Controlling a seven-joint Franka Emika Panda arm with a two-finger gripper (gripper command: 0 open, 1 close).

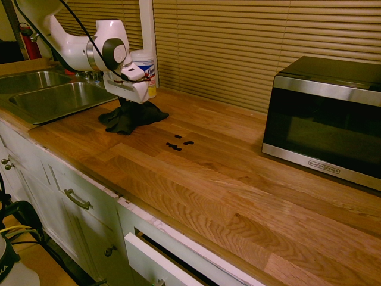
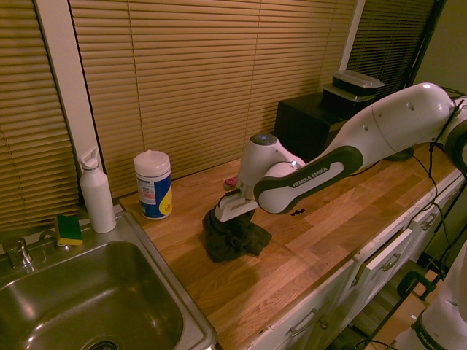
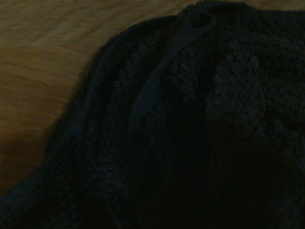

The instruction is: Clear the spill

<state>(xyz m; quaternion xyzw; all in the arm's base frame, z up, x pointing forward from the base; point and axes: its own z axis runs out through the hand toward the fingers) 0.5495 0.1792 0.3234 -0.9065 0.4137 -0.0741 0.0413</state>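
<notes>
The two-finger gripper, seemingly clenched on the crumpled black terry cloth, is likely at the grasping step; the small black blotches lie beside it on the wooden counter (uncovered), so a drag across them should follow.

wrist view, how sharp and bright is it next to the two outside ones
Wrist view: very dim and soft, the cloth nearly black in its folds, the wood blurred; first exterior view: warm light, bright sheen on the sink; second exterior view: warm too, fairly clear, the cloth's folds dark.
</notes>
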